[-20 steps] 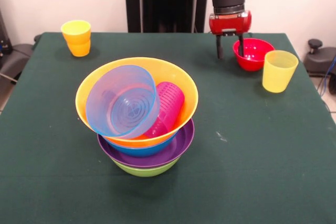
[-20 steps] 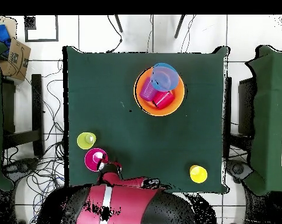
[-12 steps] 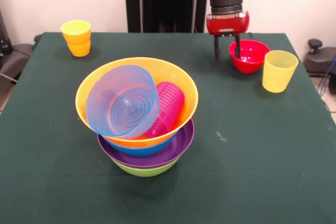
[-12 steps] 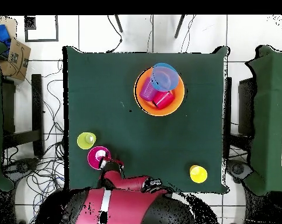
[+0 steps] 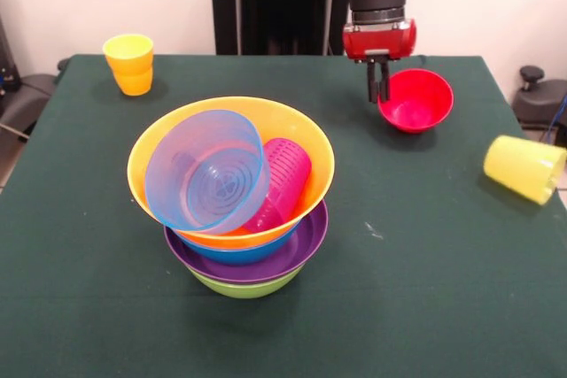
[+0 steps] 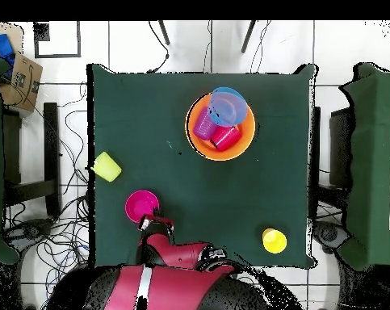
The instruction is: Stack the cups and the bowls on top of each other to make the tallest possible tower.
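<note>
My gripper (image 5: 379, 88) is shut on the left rim of the small red-pink bowl (image 5: 416, 100), which hangs tilted with its opening facing the camera. From above, the gripper (image 6: 156, 219) and that bowl (image 6: 139, 205) sit close to the robot's side of the table. The tower (image 5: 244, 250) is green, purple and blue bowls under the wide orange bowl (image 5: 306, 143). A tilted translucent blue bowl (image 5: 208, 173) and a purple cup (image 5: 283, 176) lie in the orange bowl, with a red cup (image 6: 224, 137) beside them. The pale yellow cup (image 5: 524, 168) lies on its side.
An orange-yellow cup (image 5: 129, 63) stands upright at the far left corner. The fallen pale yellow cup (image 6: 106, 166) rests right at the table's side edge. Cables and a cardboard box (image 6: 18, 74) lie on the floor around the table.
The gripper shut on the red-pink bowl's rim and drew it left, tilting it. The pale yellow cup was knocked over and rolled toward the table's edge.
</note>
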Controlling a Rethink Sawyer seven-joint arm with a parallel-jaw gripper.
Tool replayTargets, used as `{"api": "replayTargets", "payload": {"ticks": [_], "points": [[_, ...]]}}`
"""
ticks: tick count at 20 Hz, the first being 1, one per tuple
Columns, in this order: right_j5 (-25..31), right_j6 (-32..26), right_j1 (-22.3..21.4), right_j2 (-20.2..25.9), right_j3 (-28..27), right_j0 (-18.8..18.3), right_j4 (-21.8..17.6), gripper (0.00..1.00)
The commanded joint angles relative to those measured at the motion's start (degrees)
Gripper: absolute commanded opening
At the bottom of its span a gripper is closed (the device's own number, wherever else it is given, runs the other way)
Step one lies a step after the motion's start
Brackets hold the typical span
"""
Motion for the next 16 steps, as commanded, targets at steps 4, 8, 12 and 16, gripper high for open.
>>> {"api": "replayTargets", "payload": {"ticks": [4,8,12,16], "points": [[8.64,1.88,0.24,3.93,-7.32,-0.91,-2.65,0.00],[10.67,2.24,-1.11,4.09,-6.73,-1.31,-1.72,0.00],[12.30,2.54,-3.48,4.64,-5.45,-2.64,-2.13,0.00],[15.35,2.23,-6.22,6.08,-4.83,-4.62,-2.86,0.00]]}}
